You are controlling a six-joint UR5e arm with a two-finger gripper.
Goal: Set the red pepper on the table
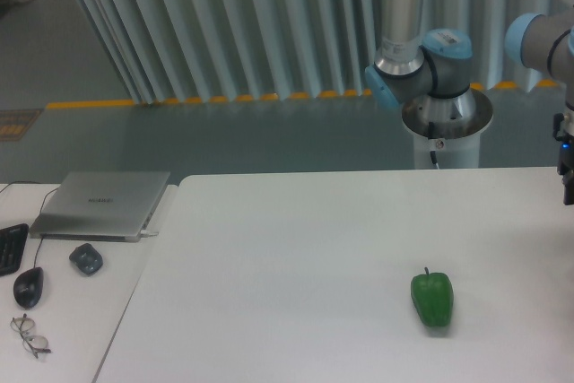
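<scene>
White matte table (296,257), large and rectangular, filled the lower part of the view. The red pepper was not to be found anywhere in the picture: none on the tabletop, none visibly carried. Its place could therefore only be judged as outside the view, most likely past the right edge where the arm's tool end ran out of sight. Of the gripper (569,187) only a dark sliver showed at the far right margin, hanging above the table's back right corner; the fingers were cut off by the edge, so whether the jaws stood apart, closed, or clasped something could not be told. One green bell pepper (432,299), glossy and stemmed, lay on the table forward of and to the left of that sliver, well apart from it, with its long axis running roughly front to back. It is not the item wanted. The relation that mattered, which way the red pepper lay from the jaws, stayed unresolved here. By judgement, bare tabletop lay open to the left of the jaws and short of the green pepper for a set-down. Beside the table, far left of the jaws, stood a smaller desk (63,311) with a closed laptop (100,203), a mouse (28,287) and spectacles (30,335).
</scene>
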